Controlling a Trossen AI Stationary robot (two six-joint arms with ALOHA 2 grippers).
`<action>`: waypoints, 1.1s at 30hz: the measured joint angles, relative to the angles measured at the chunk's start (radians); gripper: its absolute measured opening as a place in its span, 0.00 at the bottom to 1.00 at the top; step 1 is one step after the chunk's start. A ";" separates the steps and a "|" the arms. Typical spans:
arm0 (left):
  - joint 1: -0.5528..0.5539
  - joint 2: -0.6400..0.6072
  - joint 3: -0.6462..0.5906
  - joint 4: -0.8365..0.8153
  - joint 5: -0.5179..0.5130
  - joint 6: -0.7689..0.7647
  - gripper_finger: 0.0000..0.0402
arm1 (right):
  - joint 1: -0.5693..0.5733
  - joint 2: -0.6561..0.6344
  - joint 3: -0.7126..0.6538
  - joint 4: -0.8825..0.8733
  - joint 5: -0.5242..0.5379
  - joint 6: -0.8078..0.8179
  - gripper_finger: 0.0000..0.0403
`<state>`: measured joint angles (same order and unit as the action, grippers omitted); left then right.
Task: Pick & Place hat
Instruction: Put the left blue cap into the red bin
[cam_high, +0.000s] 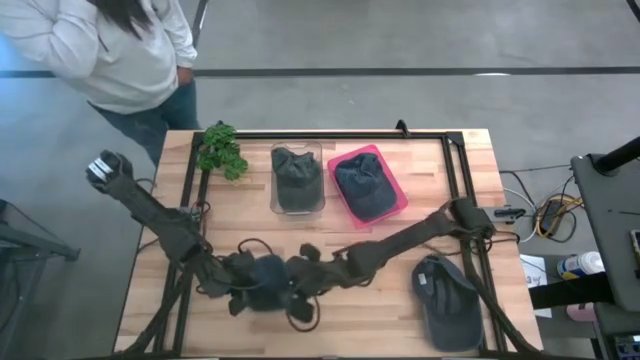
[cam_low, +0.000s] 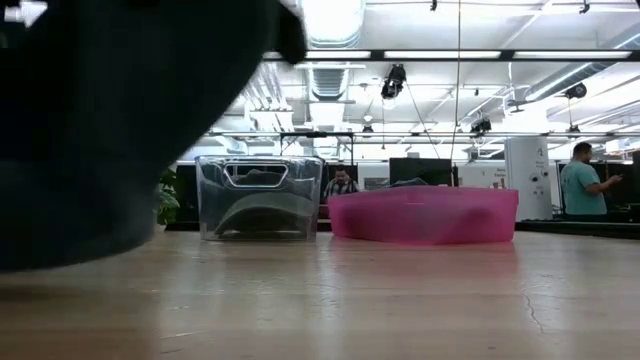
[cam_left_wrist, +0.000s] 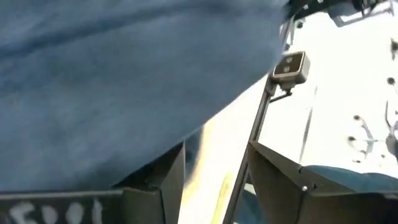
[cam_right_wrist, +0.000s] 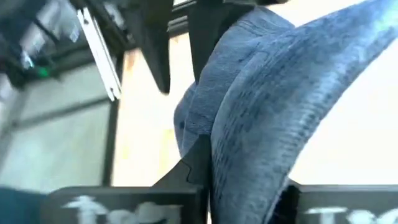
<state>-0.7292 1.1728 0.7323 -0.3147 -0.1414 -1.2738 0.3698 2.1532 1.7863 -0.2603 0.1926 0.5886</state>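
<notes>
Both arms are stretched low over the desk's (cam_high: 400, 305) front middle; the denim cap (cam_high: 266, 275) is clamped there by the right pincer (cam_high: 290, 281); the left pincer (cam_high: 243, 291) is spread apart beside it.

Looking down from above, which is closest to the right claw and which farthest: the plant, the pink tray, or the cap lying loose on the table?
From the right gripper, shut on the hat near the table's front middle:
1. Pink tray, toward the back, right of centre.
2. Loose cap at the front right corner; nearly level with the tray, hard to separate.
3. Plant, back left corner, farthest by a small margin.
</notes>
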 joint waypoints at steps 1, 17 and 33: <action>-0.002 -0.008 0.024 -0.042 -0.010 -0.008 0.42 | -0.004 -0.027 0.000 -0.043 0.008 -0.048 0.04; -0.055 -0.079 0.367 -0.177 -0.375 0.109 0.42 | 0.123 -0.222 0.000 -0.419 0.714 -1.628 0.03; 0.214 0.090 0.376 -0.203 -0.249 0.161 0.41 | 0.192 -0.220 -0.014 -0.357 0.589 -1.735 0.03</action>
<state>-0.5150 1.2632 1.1080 -0.5180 -0.3905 -1.1125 0.5613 1.9331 1.7718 -0.6170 0.7819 -1.1462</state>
